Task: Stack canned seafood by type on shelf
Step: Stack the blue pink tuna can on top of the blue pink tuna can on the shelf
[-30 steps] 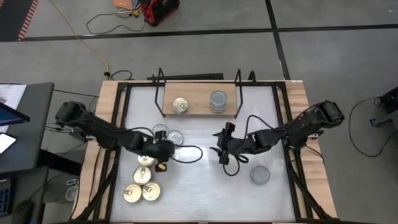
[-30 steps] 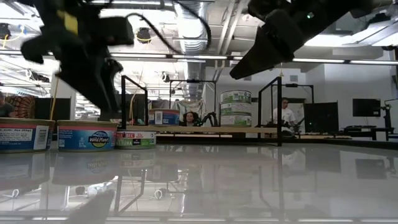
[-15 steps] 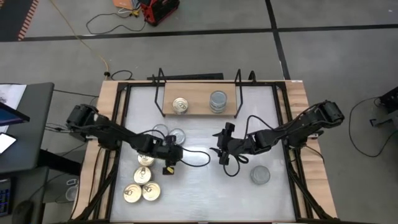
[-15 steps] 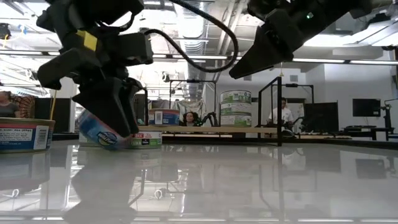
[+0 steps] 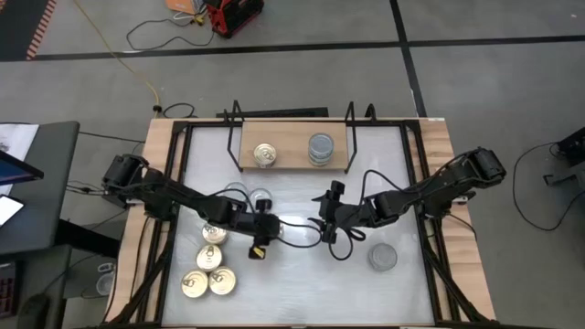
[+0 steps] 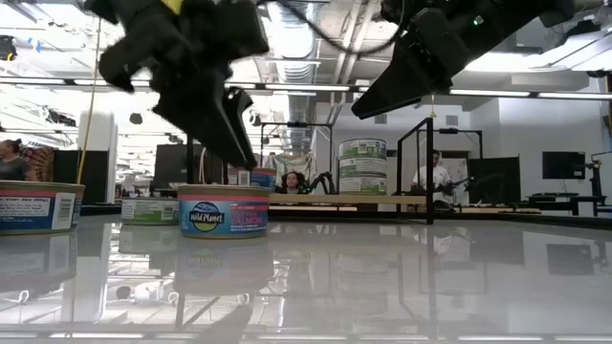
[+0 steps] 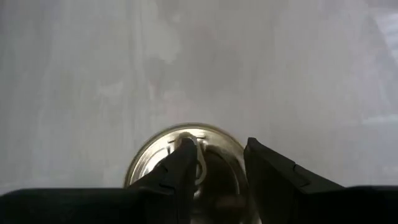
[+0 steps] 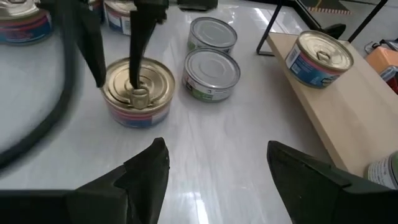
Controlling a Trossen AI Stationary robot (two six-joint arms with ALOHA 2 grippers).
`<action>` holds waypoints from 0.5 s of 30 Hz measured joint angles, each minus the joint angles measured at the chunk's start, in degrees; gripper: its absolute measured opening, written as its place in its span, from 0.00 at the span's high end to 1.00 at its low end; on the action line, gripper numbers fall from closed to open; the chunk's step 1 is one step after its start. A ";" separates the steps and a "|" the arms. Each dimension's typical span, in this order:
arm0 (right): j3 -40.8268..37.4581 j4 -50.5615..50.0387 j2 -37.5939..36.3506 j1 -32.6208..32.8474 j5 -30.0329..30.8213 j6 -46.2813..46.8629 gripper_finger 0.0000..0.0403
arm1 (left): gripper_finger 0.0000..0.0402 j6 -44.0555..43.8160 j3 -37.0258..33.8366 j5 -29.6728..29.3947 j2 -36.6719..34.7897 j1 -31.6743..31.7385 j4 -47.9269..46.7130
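Observation:
A gold-lidded tin (image 8: 138, 93) with a pink and blue label (image 6: 223, 210) stands flat on the white table near its middle. My left gripper (image 7: 214, 155) is shut on it from above and hides it in the high view (image 5: 260, 224). My right gripper (image 8: 217, 180) hangs open over the table to the tin's right (image 5: 326, 222), holding nothing. The shelf (image 5: 292, 164) stands at the far edge. One gold tin (image 5: 265, 155) and a stack of silver-lidded tins (image 5: 321, 148) rest on its board. My left gripper has the gold-lidded tin by its rim. One finger (image 8: 134, 56) stands on the lid at the pull tab (image 7: 198, 155); the other (image 8: 93, 56) is outside the tin's wall. The fingers slant down from the table's left. The tin's base is flat on the table.
Two silver-lidded tins (image 8: 212, 34) (image 8: 211, 73) stand just beyond the held tin, toward the shelf. Several gold tins (image 5: 209, 259) cluster near the left front. A lone silver tin (image 5: 382, 257) sits at the right front. Black cables (image 5: 292, 224) loop between the grippers.
My left gripper has gone toward the table's right, away from the cluster of gold tins, and has rolled a little. The tin has slid along the table with it. It tipped up on one edge midway and now stands flat again.

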 joint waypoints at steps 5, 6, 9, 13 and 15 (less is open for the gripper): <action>0.00 -2.05 0.00 0.00 0.15 0.33 0.27 | 0.69 1.80 4.18 -1.66 -0.24 -1.93 -6.35; 0.00 -2.61 0.00 0.00 0.41 0.39 0.27 | 0.69 1.80 4.31 -2.17 -0.19 -2.36 -6.98; 0.00 -4.72 0.00 0.00 2.10 1.32 0.27 | 0.69 1.81 4.13 -5.55 -0.19 -4.16 -7.85; 0.00 -6.38 0.00 0.00 4.62 2.29 0.27 | 0.69 2.59 3.83 -11.27 -0.19 -8.10 -10.69; 0.00 -6.28 0.00 0.00 4.81 2.30 0.27 | 0.69 3.68 3.39 -14.00 -0.19 -10.22 -10.11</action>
